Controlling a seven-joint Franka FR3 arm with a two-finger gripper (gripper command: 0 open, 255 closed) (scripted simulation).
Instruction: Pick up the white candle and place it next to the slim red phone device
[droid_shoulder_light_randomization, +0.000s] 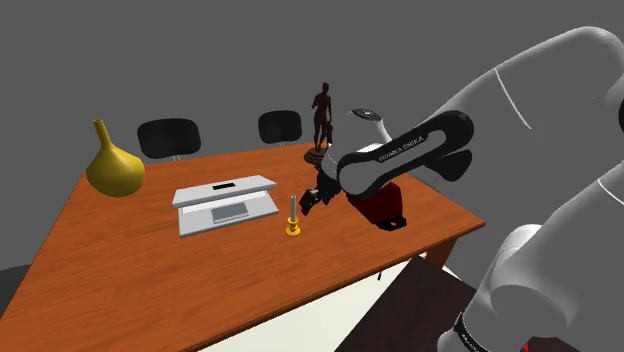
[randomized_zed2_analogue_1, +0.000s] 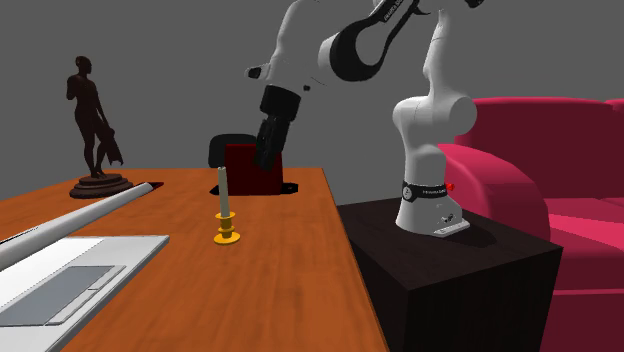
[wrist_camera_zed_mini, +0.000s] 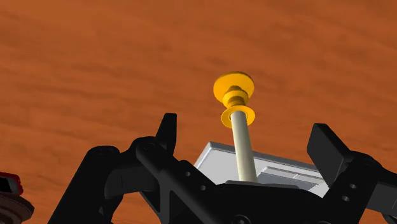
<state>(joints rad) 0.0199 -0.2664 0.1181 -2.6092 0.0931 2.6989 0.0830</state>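
The candle (droid_shoulder_light_randomization: 292, 207) stands upright in a yellow holder (droid_shoulder_light_randomization: 292, 229) on the brown wooden bench (droid_shoulder_light_randomization: 120, 270), about midway along it, with bare wood around its base on every side. In the shoulder view the open grey laptop (droid_shoulder_light_randomization: 225, 203) lies near it on that view's left, its corner close to the holder but apart from it. The claw (droid_shoulder_light_randomization: 306, 202) hangs just to the right of the candle's top and does not touch it. The claw's fingers (wrist_camera_zed_mini: 167, 130) are spread wide. In the wrist view the candle rises in the gap between them with room on both sides, and neither finger is against it. The red phone device (droid_shoulder_light_randomization: 381, 205) sits on the bench by the figurine's base, near the far edge. In the second exterior view the claw shows in front of a different, bulky dark red object. Between candle and device there is a strip of free wood. A wide bare stretch runs from the candle to the bench's near long edge. A yellow long-necked vase (droid_shoulder_light_randomization: 114, 168) stands near the far corner on the shoulder view's left, well apart from the candle. A dark figurine (droid_shoulder_light_randomization: 322, 118) stands at the far edge, with two black chairs (droid_shoulder_light_randomization: 168, 137) behind the bench. In the second exterior view a red sofa (randomized_zed2_analogue_1: 545, 150) fills the space behind the stand
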